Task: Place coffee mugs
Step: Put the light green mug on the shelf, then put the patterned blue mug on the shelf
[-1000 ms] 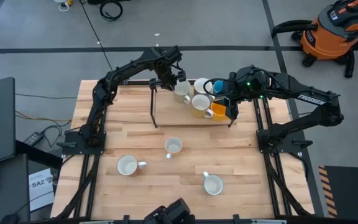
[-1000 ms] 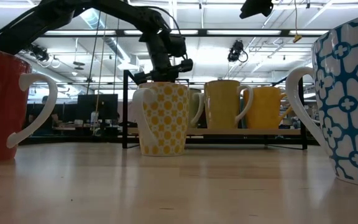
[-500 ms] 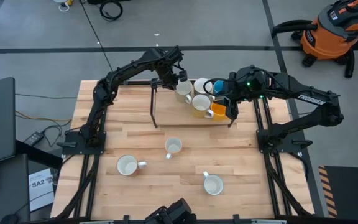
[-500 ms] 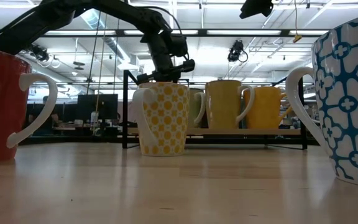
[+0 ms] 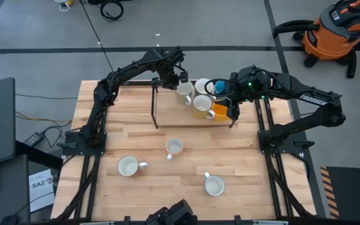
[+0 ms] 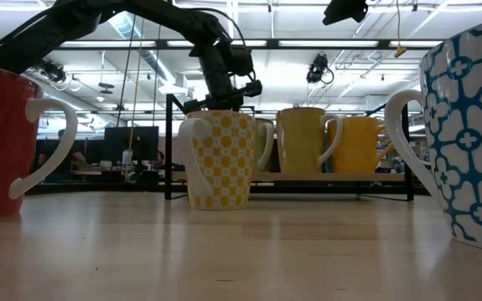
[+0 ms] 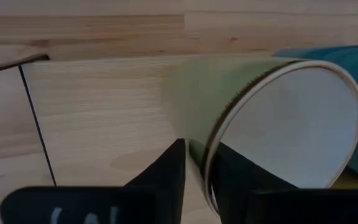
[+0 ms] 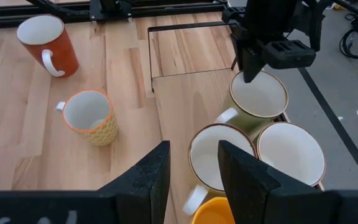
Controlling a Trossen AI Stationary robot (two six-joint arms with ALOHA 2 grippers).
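Note:
Several coffee mugs crowd the right part of a raised wooden shelf [image 8: 185,99]: a pale green one [image 5: 183,92], a white one [image 5: 203,85], a blue one [image 5: 219,86], a yellow one [image 5: 202,104] and an orange one [image 5: 220,111]. Three more stand on the table: yellow-dotted [image 5: 174,147], red [image 5: 128,166] and blue-patterned [image 5: 214,185]. My left gripper [image 5: 181,81] is partly open around the pale green mug's rim. My right gripper [image 8: 191,186] hovers open above the orange mug and touches nothing. My left gripper straddles the pale green mug's rim [image 7: 205,163] without gripping it, on the side away from the handle. One finger [image 7: 173,171] is outside the wall and the other [image 7: 232,180] inside the cup. The fingers come from above, pointing down. The mug stands upright on the shelf.
The shelf has a black metal frame with thin legs [image 5: 155,109]; its left half is bare wood. The shelf mugs stand close together. The low view looks past the red mug [image 6: 15,142] and the blue-patterned mug [image 6: 467,134]. An orange vacuum [image 5: 339,31] sits on the floor.

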